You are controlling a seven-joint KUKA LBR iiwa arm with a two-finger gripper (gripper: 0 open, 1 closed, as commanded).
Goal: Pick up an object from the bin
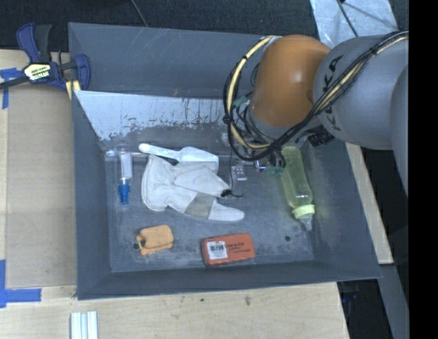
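White cloth (173, 186) is lying crumpled in the middle of the bin (205, 69), and my pincer (237, 181) is hanging at its right edge, just above a pale flat piece (226, 212). I am judging that closing here is risking only 1 loose fold, which could be slipping out on the lift, or dragging along the white spoon (169, 152) resting on top. My orange cover (289, 76) is blocking the wrist, so I cannot tell how far the pincer is open or whether it is gripping anything. 1 green bottle (297, 182) is lying partly under my arm.
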